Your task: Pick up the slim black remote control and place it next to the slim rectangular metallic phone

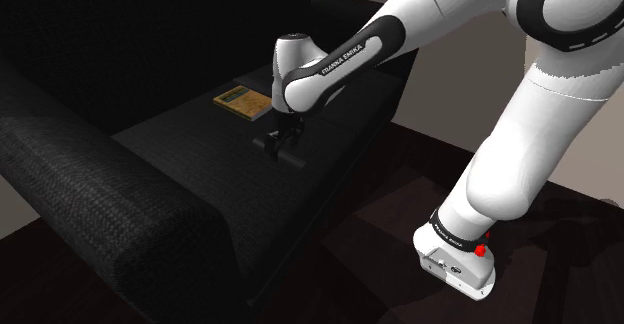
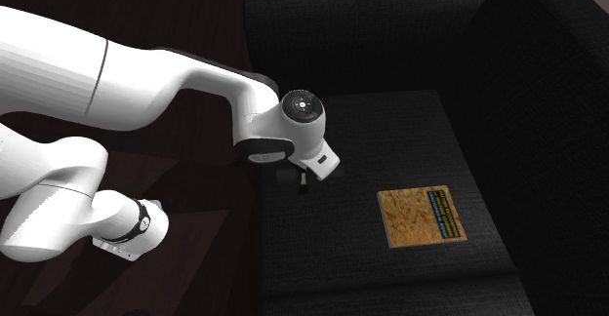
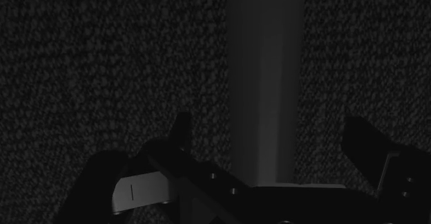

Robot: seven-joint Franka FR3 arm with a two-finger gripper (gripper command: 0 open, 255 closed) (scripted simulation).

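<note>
Black sofa seat [image 1: 190, 157] carries the slim dark-grey remote [image 3: 266, 84], which lies lengthwise between the parted fingers of the gripper [image 3: 266, 122], neither finger touching it. In the shoulder view, a flat tan rectangle [image 1: 242, 102] lies nearby, toward ten o'clock of the gripper.

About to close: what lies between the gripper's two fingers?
In the wrist view, the slim dark remote lies lengthwise between the open fingers, untouched, on the black sofa cushion.

Remote [image 3: 266, 84] — far end off-frame
</note>
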